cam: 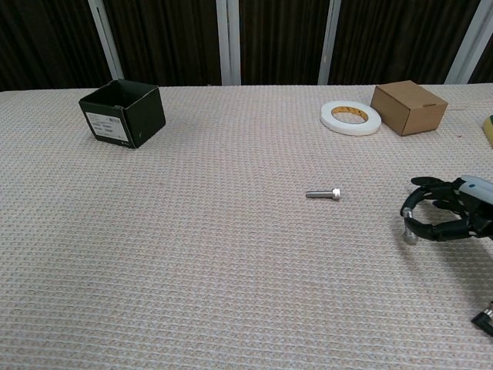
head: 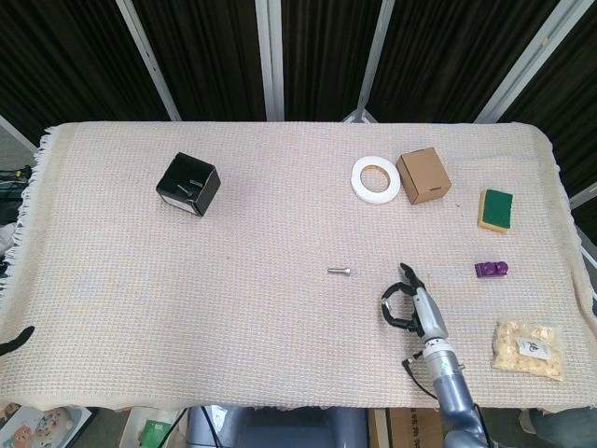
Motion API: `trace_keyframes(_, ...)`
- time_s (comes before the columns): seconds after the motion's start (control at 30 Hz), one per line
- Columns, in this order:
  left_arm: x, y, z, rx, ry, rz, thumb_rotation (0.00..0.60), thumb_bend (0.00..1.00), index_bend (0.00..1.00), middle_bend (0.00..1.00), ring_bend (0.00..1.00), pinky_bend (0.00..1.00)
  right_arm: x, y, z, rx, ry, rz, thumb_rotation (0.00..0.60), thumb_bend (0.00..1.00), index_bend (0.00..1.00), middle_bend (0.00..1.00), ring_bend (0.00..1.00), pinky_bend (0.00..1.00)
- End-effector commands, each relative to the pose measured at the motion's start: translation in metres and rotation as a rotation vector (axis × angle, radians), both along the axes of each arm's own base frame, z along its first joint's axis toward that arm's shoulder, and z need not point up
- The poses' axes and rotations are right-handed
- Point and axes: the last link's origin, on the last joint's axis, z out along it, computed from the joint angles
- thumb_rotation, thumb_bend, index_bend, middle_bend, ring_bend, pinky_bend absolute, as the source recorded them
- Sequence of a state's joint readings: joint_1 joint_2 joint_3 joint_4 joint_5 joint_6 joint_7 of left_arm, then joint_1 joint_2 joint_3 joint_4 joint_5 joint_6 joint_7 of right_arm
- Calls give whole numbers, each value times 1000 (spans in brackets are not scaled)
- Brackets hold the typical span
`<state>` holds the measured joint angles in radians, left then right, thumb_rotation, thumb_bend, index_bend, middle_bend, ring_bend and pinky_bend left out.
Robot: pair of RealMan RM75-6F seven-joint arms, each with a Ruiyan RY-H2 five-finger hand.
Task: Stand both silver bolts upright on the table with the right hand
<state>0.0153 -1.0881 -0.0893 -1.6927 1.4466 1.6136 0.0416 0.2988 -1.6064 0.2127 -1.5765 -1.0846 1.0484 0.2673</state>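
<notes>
2 bolts | R hand (cam: pixel 447 212) curled, pinching upright bolt (cam: pixel 410 235) on cloth | 2nd bolt (cam: pixel 323 193) flat, nr | tape roll (cam: pixel 350 116), cardboard box (cam: pixel 408 107) behind

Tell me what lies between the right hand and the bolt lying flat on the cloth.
Nothing: in the chest view only bare woven cloth separates the right hand from the lying bolt. The head view agrees.

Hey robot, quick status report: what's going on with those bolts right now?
Right hand pinches one bolt upright at the cloth. Second bolt lies flat, untouched. Left hand barely in view. Nothing between them.
</notes>
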Motion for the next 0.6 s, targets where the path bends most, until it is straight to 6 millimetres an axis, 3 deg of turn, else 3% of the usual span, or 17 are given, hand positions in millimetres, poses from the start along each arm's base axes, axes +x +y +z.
trace_keyframes(0.03,0,0,0,1,-1,0,600,146,168,94,0,54,0,0,0,1,1,2,600,447,535,0,0,0)
trace_keyframes(0.6,0,0,0,1,1,1,600,147,168,94,0,54,1,2,4,6,-9,2,600,448,526,0,0,0)
